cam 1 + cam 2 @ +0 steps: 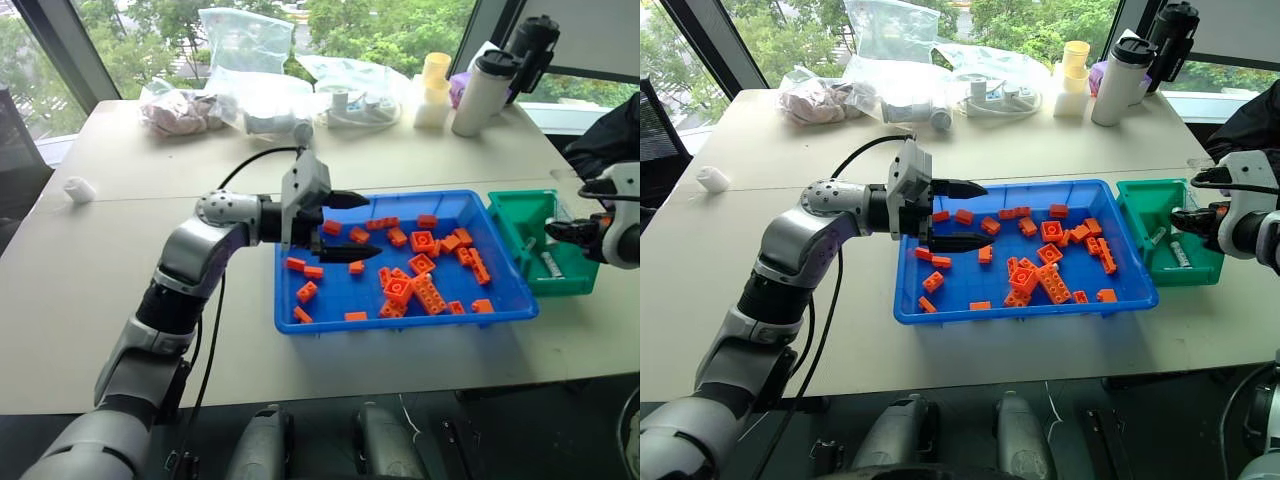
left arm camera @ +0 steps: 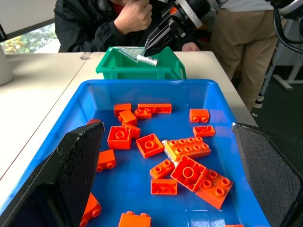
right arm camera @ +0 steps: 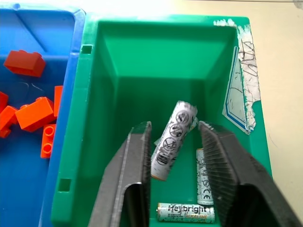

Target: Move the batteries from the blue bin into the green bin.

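Note:
The blue bin (image 1: 340, 290) sits mid-table holding several orange bricks. My left gripper (image 1: 355, 227) hovers open over its left part, pointing right, with nothing between its fingers (image 2: 71, 175). The green bin (image 1: 520, 205) stands against the blue bin's right wall. My right gripper (image 3: 174, 126) hangs above the green bin with its jaws parted. A silver battery (image 3: 171, 139) lies tilted and loose between the fingers, seen at their tips (image 2: 147, 59) in the left wrist view. Three more batteries (image 3: 203, 175) lie on the green bin's floor.
Plastic bags (image 1: 245, 70), a white bottle (image 1: 480, 90), a dark flask (image 1: 530, 45) and stacked cups (image 1: 434, 90) line the table's far side. A small white object (image 1: 78, 189) lies far left. A person in a dark jacket (image 2: 90, 23) sits beyond the green bin.

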Tool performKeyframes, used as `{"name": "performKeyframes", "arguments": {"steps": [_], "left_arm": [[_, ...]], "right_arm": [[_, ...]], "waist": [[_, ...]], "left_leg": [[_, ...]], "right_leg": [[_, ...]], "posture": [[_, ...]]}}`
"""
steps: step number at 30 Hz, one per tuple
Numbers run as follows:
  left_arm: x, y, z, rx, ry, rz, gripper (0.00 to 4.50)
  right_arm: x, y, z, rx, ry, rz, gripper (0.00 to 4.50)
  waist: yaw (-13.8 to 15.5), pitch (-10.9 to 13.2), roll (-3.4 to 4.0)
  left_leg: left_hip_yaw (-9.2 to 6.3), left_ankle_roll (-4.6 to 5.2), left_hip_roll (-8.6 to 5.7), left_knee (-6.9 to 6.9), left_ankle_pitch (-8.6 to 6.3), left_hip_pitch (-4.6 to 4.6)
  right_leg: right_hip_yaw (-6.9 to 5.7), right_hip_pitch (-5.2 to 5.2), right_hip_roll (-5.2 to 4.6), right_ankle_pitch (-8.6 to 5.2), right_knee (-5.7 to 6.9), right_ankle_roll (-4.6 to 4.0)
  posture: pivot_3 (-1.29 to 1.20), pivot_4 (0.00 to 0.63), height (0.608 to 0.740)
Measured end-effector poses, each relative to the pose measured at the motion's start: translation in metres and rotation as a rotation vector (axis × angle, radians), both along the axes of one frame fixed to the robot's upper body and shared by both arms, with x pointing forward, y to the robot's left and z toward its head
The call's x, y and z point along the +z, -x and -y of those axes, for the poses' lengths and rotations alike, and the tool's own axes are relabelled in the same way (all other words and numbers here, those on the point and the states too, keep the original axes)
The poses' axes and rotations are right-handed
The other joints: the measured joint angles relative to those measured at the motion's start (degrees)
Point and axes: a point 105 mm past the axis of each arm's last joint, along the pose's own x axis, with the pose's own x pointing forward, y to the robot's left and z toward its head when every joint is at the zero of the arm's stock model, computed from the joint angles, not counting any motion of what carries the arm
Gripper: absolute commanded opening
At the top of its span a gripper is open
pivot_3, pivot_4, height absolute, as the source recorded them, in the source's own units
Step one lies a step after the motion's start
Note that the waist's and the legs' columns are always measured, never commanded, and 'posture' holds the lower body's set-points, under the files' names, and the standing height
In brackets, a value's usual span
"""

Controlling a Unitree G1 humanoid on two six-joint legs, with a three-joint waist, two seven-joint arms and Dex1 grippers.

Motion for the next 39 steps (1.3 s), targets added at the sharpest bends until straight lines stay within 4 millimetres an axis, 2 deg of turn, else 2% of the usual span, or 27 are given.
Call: {"name": "performKeyframes", "arguments": {"steps": [3, 7, 9, 13, 15, 17, 19, 21, 39], "left_arm": [[0.000, 0.000, -0.003, 0.008, -0.010, 0.009, 4.50], [0.000, -0.003, -0.008, 0.028, -0.026, 0.016, 4.50], [-0.003, -0.004, -0.014, 0.046, -0.045, 0.012, 4.50], [-0.009, 0.001, -0.027, 0.053, -0.097, -0.005, 4.50], [-0.014, 0.011, -0.040, 0.037, -0.169, 0.001, 4.50], [-0.023, 0.021, -0.057, 0.033, -0.261, -0.010, 4.50], [-0.025, 0.028, -0.061, 0.021, -0.296, -0.009, 4.50], [-0.023, 0.031, -0.060, 0.015, -0.304, 0.014, 4.50], [-0.025, 0.029, -0.054, 0.088, -0.268, 0.011, 4.50]], "right_arm": [[-0.001, -0.004, 0.004, -0.012, 0.025, 0.003, 4.43], [0.013, -0.010, 0.005, 0.005, 0.056, 0.060, 4.48], [0.027, -0.012, -0.005, 0.067, 0.061, 0.099, 4.48], [0.051, 0.000, -0.056, 0.336, 0.003, 0.116, 4.48], [0.044, 0.015, -0.083, 0.480, 0.001, 0.023, 4.48], [0.021, 0.032, -0.110, 0.605, -0.021, -0.113, 4.48], [0.001, 0.041, -0.127, 0.669, -0.056, -0.207, 4.48], [-0.008, 0.044, -0.140, 0.707, -0.075, -0.229, 4.48], [-0.043, 0.046, -0.164, 0.693, -0.150, -0.330, 4.48]], "waist": [[-0.02, 0.00, 0.00], [-0.03, 0.00, 0.00], [-0.08, 0.01, 0.02], [-0.14, 0.01, 0.02], [-0.10, 0.01, 0.01], [-0.12, 0.02, 0.00], [0.13, 0.02, -0.01], [0.44, 0.03, -0.02], [0.10, 0.03, -0.03]], "left_leg": [[0.00, 0.00, 0.00, 0.00, 0.00, 0.00], [-0.01, 0.00, 0.01, -0.01, 0.00, 0.00], [-0.01, 0.00, 0.01, -0.01, 0.00, 0.00], [-0.09, 0.00, 0.06, -0.02, 0.00, 0.00], [-0.14, 0.01, 0.06, -0.05, -0.01, 0.01], [-0.14, 0.02, 0.06, -0.05, -0.01, 0.00], [-0.12, 0.01, 0.02, 0.01, -0.01, 0.00], [-0.14, 0.01, -0.03, 0.05, -0.01, 0.00], [-0.14, 0.02, 0.00, 0.04, -0.01, -0.01]], "right_leg": [[0.00, 0.00, 0.00, 0.00, 0.00, 0.00], [-0.01, 0.00, 0.01, 0.00, 0.00, 0.00], [0.00, 0.00, 0.01, 0.00, 0.00, 0.00], [-0.03, 0.00, 0.06, 0.00, 0.00, 0.00], [-0.04, 0.03, 0.05, -0.01, -0.02, -0.01], [-0.05, 0.04, 0.04, -0.01, -0.07, -0.02], [-0.07, 0.08, -0.04, -0.01, -0.05, -0.01], [-0.09, 0.13, -0.09, -0.01, -0.07, -0.01], [-0.09, 0.13, -0.04, -0.01, -0.11, 0.00]], "posture": [[0.00, 0.150, 0.740], [0.00, 0.150, 0.740], [0.00, 0.150, 0.740], [0.00, 0.150, 0.740], [0.00, 0.150, 0.740], [0.00, 0.150, 0.740], [0.00, 0.150, 0.740], [0.00, 0.150, 0.740], [0.00, 0.150, 0.740]]}}
